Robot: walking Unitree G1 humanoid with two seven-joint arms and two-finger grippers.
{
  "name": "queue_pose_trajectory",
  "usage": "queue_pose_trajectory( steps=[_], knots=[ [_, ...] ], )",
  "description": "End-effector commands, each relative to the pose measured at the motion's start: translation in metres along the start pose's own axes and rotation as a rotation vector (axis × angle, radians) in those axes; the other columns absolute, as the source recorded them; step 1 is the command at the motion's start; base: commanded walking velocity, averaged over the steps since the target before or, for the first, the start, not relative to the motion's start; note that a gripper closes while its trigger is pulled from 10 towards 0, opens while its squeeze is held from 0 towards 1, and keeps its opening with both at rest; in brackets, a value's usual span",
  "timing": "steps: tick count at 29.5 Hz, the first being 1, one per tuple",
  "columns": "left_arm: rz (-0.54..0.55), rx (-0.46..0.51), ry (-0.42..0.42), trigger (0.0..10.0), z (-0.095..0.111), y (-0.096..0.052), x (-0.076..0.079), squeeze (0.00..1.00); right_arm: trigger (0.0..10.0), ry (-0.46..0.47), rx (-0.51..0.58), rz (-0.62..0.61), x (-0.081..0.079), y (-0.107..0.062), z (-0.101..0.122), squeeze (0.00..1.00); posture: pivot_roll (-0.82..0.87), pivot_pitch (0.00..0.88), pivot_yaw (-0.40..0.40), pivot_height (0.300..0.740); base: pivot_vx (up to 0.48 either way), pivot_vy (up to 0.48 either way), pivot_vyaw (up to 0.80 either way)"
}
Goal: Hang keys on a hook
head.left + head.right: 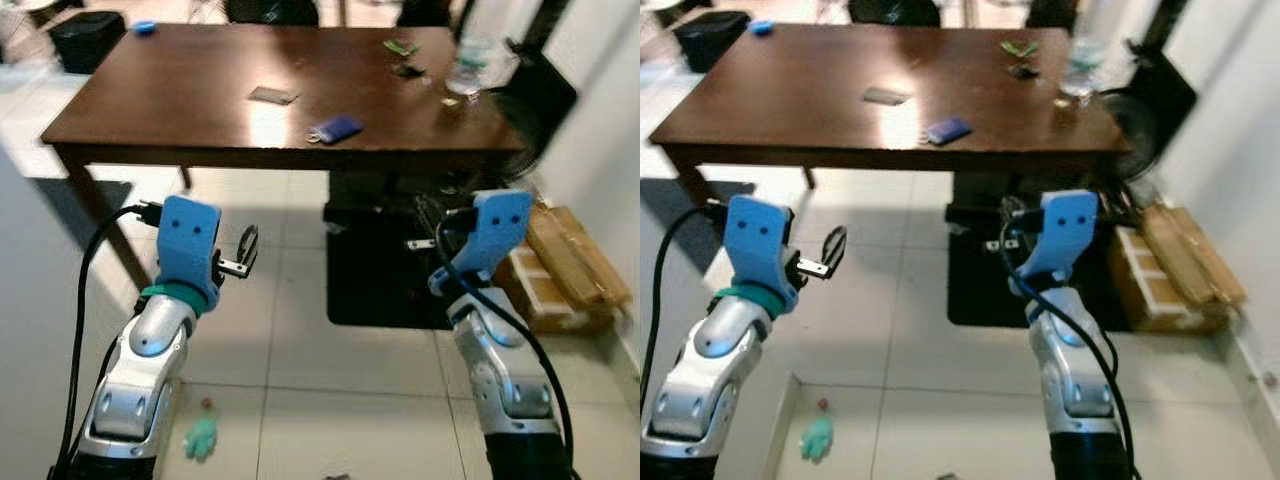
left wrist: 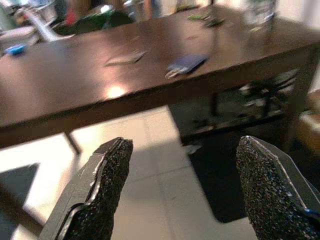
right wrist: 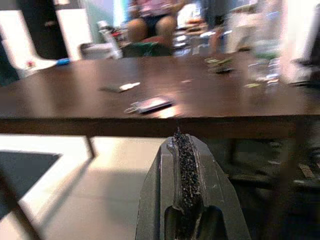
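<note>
Left end effector [image 1: 247,252] fingers apart, empty, held over the floor short of the worktop [image 1: 180,110]. Right end effector [image 3: 186,165] fingers pressed together, also empty, same height. Keys with blue fob [image 1: 334,128], probably, lie near the worktop's front edge, well apart from both.

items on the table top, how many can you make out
6: blue key pouch near the front edge, flat grey card mid-table, small blue thing at the far left corner, two small green bits and a clear bottle at the right. Blur may hide more.
</note>
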State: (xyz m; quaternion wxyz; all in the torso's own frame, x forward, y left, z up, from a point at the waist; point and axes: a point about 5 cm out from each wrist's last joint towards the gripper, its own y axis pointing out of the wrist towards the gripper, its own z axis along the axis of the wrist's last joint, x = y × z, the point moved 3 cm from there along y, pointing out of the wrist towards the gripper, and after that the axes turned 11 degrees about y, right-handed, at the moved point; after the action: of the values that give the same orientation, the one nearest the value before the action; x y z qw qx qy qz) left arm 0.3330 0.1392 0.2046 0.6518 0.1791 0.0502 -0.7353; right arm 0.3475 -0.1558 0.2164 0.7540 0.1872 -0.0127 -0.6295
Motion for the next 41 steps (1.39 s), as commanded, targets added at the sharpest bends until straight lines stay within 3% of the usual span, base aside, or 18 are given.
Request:
queue_pose_trajectory(
  steps=[1, 6, 21, 28, 30, 41],
  knots=[
    [0.009, -0.034, 0.010, 10.0, -0.008, -0.003, -0.003, 0.00, 10.0, 0.011, -0.009, 0.004, -0.002, -0.001, -0.002, 0.00, -0.17, 0.070, 0.075, 0.740, 0.000, 0.000, -0.80],
    [0.027, -0.037, 0.046, 10.0, -0.007, -0.002, -0.004, 0.00, 10.0, 0.013, -0.010, 0.007, -0.003, -0.002, -0.003, 0.00, -0.17, 0.074, 0.077, 0.740, 0.050, 0.000, -0.75],
    [0.034, -0.035, 0.058, 10.0, -0.006, 0.000, -0.005, 0.00, 10.0, -0.004, -0.002, 0.030, -0.008, 0.000, -0.001, 0.00, -0.16, 0.091, 0.080, 0.740, 0.464, 0.000, 0.00],
    [0.047, -0.041, 0.080, 10.0, -0.006, 0.009, -0.013, 0.00, 10.0, -0.010, 0.021, 0.038, -0.013, 0.009, 0.004, 0.00, -0.16, 0.138, 0.074, 0.740, 0.352, 0.000, 0.00],
    [0.048, -0.037, 0.086, 10.0, -0.004, 0.011, -0.016, 0.00, 10.0, -0.009, 0.036, 0.040, -0.016, 0.010, 0.009, 0.00, -0.15, 0.196, 0.083, 0.740, 0.345, 0.000, 0.00],
    [0.062, -0.036, 0.075, 10.0, -0.003, 0.013, -0.016, 0.00, 10.0, -0.027, 0.020, 0.078, -0.019, 0.012, 0.014, 0.00, -0.17, 0.221, 0.044, 0.740, 0.331, 0.000, 0.00]
  ],
)
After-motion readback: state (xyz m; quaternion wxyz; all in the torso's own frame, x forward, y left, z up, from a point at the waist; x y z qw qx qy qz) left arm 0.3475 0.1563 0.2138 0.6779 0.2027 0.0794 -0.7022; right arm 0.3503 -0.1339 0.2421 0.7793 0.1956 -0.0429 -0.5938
